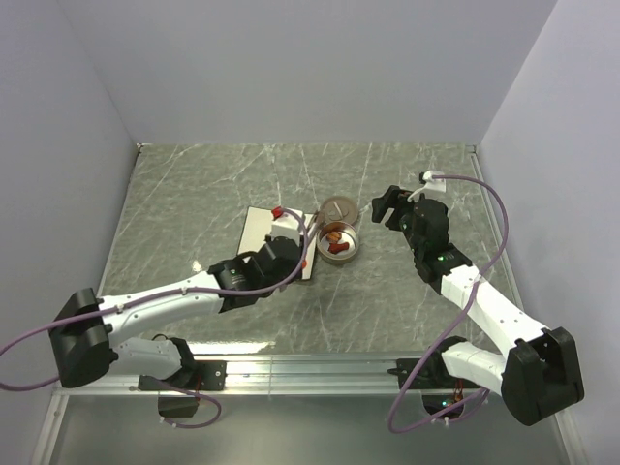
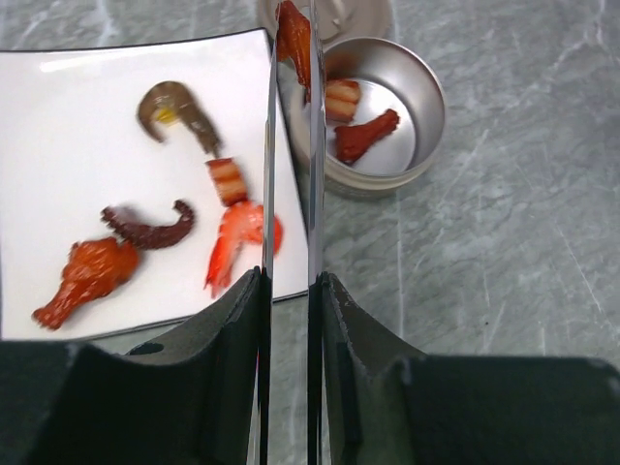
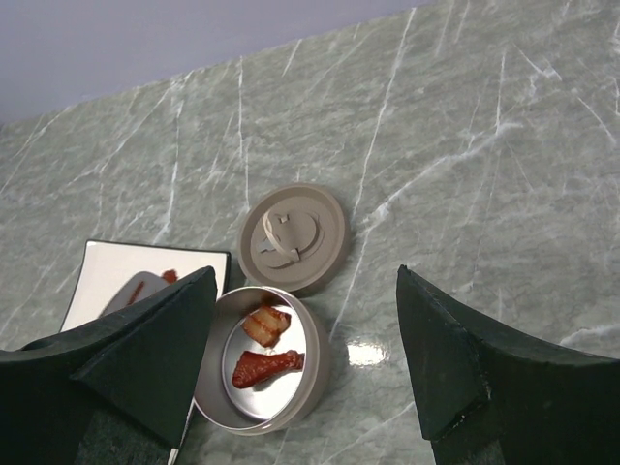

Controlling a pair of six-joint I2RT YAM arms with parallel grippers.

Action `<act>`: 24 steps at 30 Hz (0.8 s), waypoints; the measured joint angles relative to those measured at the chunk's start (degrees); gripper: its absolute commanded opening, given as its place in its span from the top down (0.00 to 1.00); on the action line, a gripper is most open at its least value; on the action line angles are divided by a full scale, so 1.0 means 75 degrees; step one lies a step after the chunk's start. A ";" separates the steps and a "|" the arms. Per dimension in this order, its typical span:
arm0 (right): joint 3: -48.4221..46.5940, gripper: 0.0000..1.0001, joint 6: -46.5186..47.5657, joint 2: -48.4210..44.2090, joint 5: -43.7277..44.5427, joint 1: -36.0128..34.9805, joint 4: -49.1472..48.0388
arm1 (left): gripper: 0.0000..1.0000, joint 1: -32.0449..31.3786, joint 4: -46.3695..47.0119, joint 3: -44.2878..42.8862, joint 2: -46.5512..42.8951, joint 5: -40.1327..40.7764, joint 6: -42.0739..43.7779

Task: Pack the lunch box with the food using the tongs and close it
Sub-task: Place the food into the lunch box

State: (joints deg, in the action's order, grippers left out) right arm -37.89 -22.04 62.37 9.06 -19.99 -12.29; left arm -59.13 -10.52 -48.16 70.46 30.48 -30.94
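Step in hand: carrying food from plate to tin.

The left claw (image 2: 291,291) is nearly closed on the handle end of the tongs (image 2: 268,174) and squeezes the two arms close together. A red piece (image 2: 294,39) is pinched at the tips. In the left wrist view it hangs by the far-left rim of the round metal tin (image 2: 387,177), not over its middle.

The tin stands open on the desk (image 2: 504,271), just beside the corner of the white plate (image 2: 77,145). It holds two pieces: a striped slice (image 2: 341,99) and a dark red piece (image 2: 366,136). Five pieces lie on the plate. The lid (image 3: 294,237) lies flat on the desk, touching or nearly touching the tin's far side.

The right claw (image 1: 385,204) is wide open and holds nothing. It hovers to the right of the tin.

Judgement: packing is under half done and closing has not begun. The next move calls for bringing the tips over the tin's open middle, lowering them, and easing the squeeze so the piece drops inside, clear of the rim.
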 measured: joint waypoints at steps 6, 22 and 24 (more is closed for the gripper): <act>0.0000 0.18 0.0000 0.0000 0.0050 0.0000 0.0003 | 0.78 -0.0050 0.0315 -0.0283 0.0632 -0.0385 0.0300; 0.0000 0.18 0.0000 0.0000 0.0067 0.0000 0.0003 | 0.49 -0.0122 0.0513 -0.0411 0.0799 -0.0551 0.0458; 0.0000 0.18 0.0000 0.0000 0.0067 0.0000 0.0003 | 0.49 -0.0122 0.0513 -0.0411 0.0799 -0.0536 0.0463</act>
State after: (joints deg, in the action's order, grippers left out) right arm -37.89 -22.04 62.37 9.56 -19.99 -12.27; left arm -60.05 -6.68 -51.24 76.44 26.46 -27.46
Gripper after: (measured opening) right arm 0.817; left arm 0.518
